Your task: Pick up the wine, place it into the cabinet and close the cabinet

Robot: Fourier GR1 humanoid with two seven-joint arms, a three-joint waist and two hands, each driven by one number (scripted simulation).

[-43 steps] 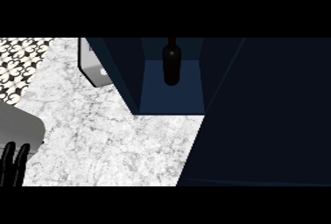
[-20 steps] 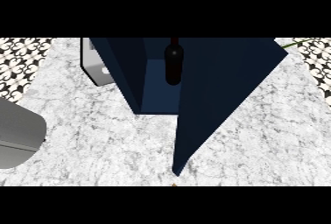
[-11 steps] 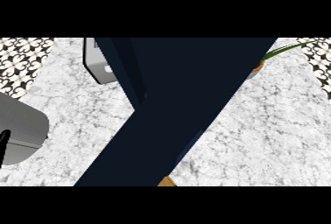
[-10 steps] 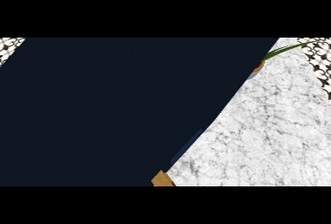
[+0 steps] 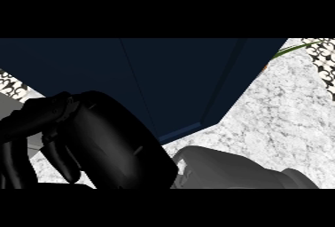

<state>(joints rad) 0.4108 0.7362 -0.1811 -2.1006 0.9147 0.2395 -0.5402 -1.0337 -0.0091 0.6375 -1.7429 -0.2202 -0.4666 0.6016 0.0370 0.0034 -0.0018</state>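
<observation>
Big and black, the right hand [image 5: 98,142] fills the lower left, fingers curled, holding nothing seen. Beside it lies a grey forearm [image 5: 242,170] on the white marble surface [image 5: 288,115]. Beyond stands the dark blue cabinet [image 5: 163,75]. No wine bottle shows.

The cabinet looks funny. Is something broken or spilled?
Nothing looks broken or spilled. The dark blue cabinet fills most of the view, over the marble counter. A black hand sits very close at lower left. The wine isn't visible.
</observation>
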